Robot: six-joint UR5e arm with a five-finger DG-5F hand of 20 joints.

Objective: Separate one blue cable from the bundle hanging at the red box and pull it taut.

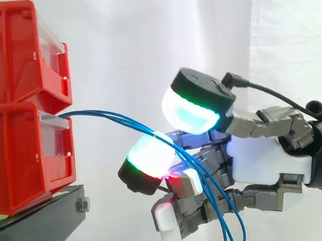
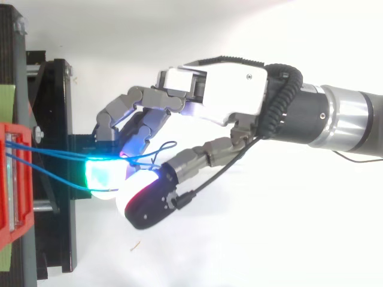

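Several thin blue cables (image 1: 108,115) leave the gap between the stacked red bins (image 1: 14,153), arc right and downward, and hang off the bottom of the side view. My hand (image 1: 263,158) reaches in from the right with its fingers curled. One glowing green-white fingertip (image 1: 147,156) sits under the cables, and a cyan-green pad (image 1: 194,108) sits just above them. One strand lies over the lower pad while the others run down across the fingers. In the top view the cables (image 2: 60,156) meet between the two pads of the hand (image 2: 233,89), and a small loop stands out behind them.
The red bins (image 2: 9,179) rest on a black stand (image 1: 39,219) at the left, and its edge (image 2: 57,119) lies close to the fingertips. A white curtain is behind. Open space lies to the right of the bins, around the arm.
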